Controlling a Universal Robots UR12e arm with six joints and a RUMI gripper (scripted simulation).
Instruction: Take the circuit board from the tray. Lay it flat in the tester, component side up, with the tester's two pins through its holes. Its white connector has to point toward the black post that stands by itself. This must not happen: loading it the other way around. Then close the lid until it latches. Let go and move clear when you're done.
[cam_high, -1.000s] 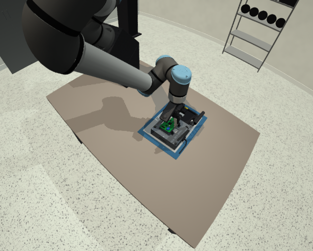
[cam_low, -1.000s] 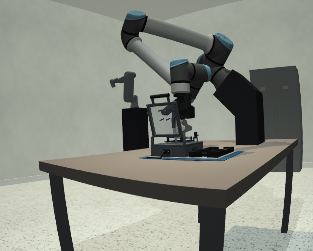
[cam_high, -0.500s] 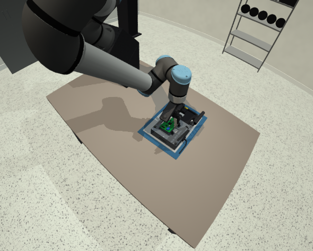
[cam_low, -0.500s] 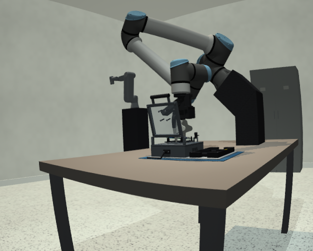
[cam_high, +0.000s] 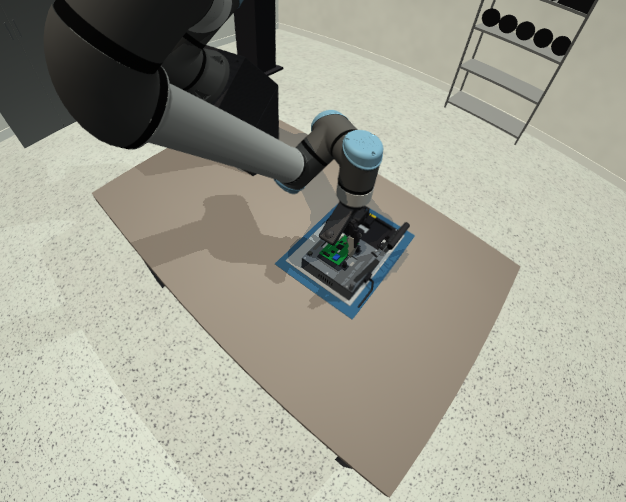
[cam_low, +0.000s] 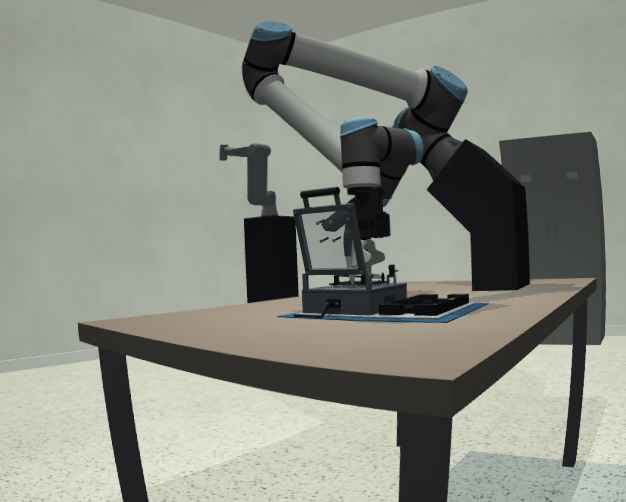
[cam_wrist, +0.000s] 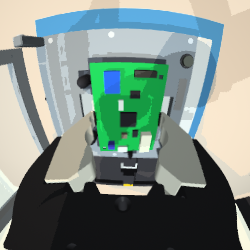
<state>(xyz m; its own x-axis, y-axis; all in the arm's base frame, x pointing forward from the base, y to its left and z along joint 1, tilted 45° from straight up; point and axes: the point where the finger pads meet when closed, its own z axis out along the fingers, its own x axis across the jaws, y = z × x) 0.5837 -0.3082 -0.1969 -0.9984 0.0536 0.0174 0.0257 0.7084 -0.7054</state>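
Observation:
My gripper (cam_wrist: 127, 112) is shut on the green circuit board (cam_wrist: 127, 102), gripping its near end by the two side edges. The board's component side faces the wrist camera, with a blue part at its far left and a white connector (cam_wrist: 145, 141) near the right finger. The board hangs over the grey tester (cam_high: 342, 271), close above its bed. It also shows in the top view (cam_high: 334, 251). A single black post (cam_wrist: 186, 60) stands at the tester's far right in the wrist view. The tester's clear lid (cam_low: 328, 237) stands open, nearly upright. The black tray (cam_low: 423, 303) lies beside the tester.
Tester and tray sit on a blue mat (cam_high: 344, 261) on the brown table. The lid's black handle (cam_low: 319, 194) rises beside my wrist. A cable (cam_low: 319, 311) leaves the tester's front. A shelf rack (cam_high: 514, 62) and a grey cabinet (cam_low: 559, 219) stand away from the table.

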